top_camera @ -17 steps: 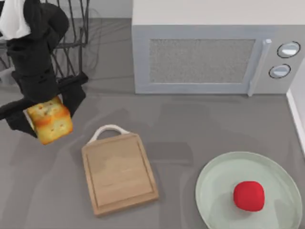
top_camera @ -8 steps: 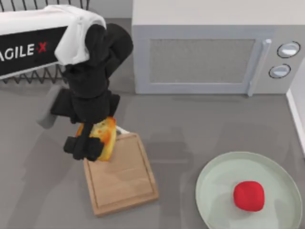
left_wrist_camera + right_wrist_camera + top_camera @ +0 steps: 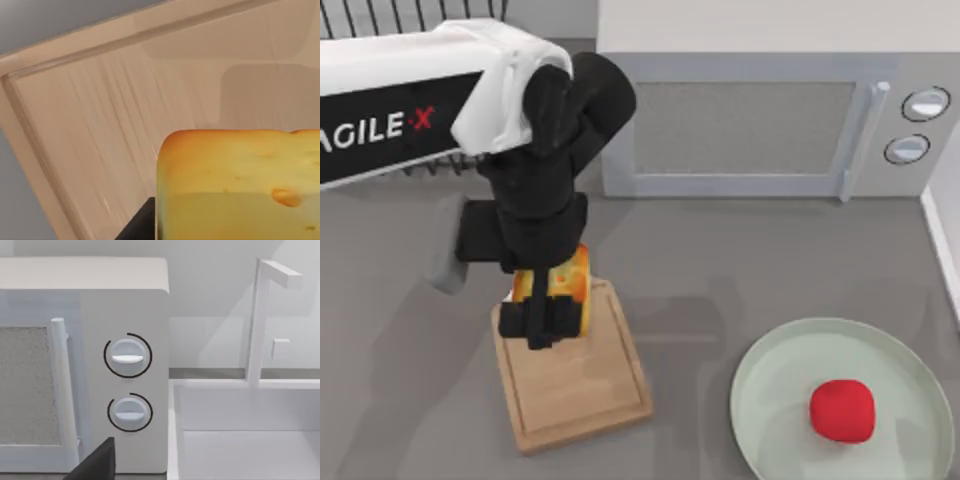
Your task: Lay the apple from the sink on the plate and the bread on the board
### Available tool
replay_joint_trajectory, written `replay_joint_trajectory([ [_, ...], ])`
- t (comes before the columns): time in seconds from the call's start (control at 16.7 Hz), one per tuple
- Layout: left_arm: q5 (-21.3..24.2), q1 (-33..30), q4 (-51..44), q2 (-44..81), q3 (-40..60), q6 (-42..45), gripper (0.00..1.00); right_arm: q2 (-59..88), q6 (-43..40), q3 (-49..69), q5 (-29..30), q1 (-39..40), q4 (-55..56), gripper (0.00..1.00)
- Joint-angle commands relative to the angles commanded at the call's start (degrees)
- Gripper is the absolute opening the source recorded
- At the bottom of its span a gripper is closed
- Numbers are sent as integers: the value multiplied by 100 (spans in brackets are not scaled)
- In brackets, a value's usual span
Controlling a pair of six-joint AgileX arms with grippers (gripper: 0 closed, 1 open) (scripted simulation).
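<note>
The golden-yellow cube-like bread chunk with a browned orange top (image 3: 567, 283) is clenched in the left gripper (image 3: 545, 300), whose black fingers (image 3: 538, 320) press on it over the far end of the rectangular light-wood cutting board (image 3: 575, 375), the end where the white loop handle lies under the arm. In the left wrist view the bread (image 3: 240, 185) hangs close above the board's grooved surface (image 3: 100, 125); whether it touches the wood cannot be told. The white and black left arm marked AgileX (image 3: 410, 110) reaches in from the top view's left. The board lies slightly turned on the grey table (image 3: 720, 260), left of centre. To its right, well apart, the small bright-red apple (image 3: 842, 410) rests on the large round pale mint-green plate (image 3: 770, 390), near the plate's middle. Behind both stands a pale grey microwave (image 3: 740, 125) with a vertical bar handle and two round dials (image 3: 925, 104). The right wrist view faces the microwave's dials (image 3: 127, 357) and, beside them, a white sink basin (image 3: 250, 430) with a white tap (image 3: 260, 320); a dark finger of the right gripper (image 3: 97, 465) shows at the edge, and whether that pincer is released or clenched cannot be told.
</note>
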Motion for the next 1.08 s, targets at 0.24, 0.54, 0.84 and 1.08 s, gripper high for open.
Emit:
replay_joint_trajectory([
  [0.24,3,27,1,25,7,17,0,0,0,0,0,0,0,100],
  [0.54,1,14,369,139,-237,27,0,0,0,0,0,0,0,100],
  [0.84,9,9,787,267,-508,11,0,0,0,0,0,0,0,100],
  [1.08,2,4,953,333,-619,9,0,0,0,0,0,0,0,100],
])
